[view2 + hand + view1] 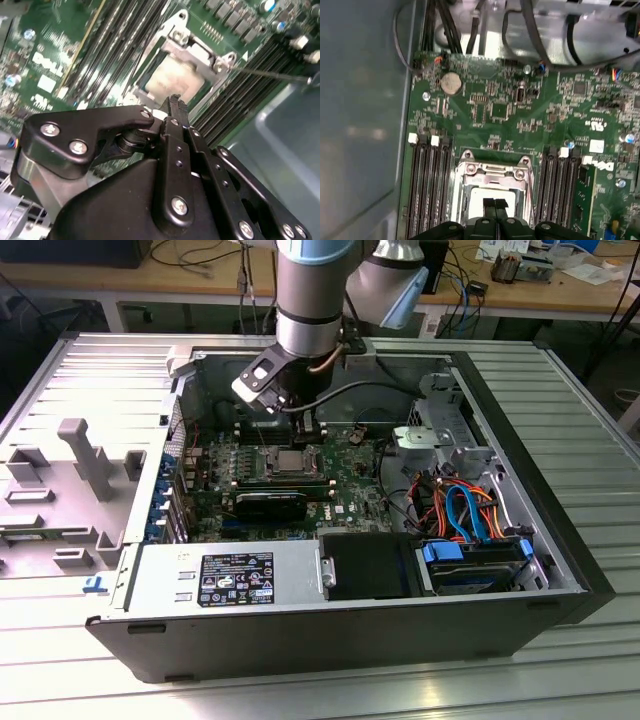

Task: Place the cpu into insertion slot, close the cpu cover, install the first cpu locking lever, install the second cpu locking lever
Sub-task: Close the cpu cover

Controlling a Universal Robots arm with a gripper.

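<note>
- Gripper (pixel 174 104), fingers pressed together and holding nothing, hovers just over the cpu (pixel 172 80), which lies in the slot (pixel 145 75) under the lowered cover (pixel 197 49).
- Risk, I judge: tips coming down off-centre could scrape the cpu or skid off the cover.
- Thin lever (pixel 272 75) stands unlatched beside them and may spring away.
- Green board (pixel 485 125) lies in an open case (pixel 350 640) on a slatted metal table (pixel 570 440), with cluttered benches (pixel 120 280) behind.
</note>
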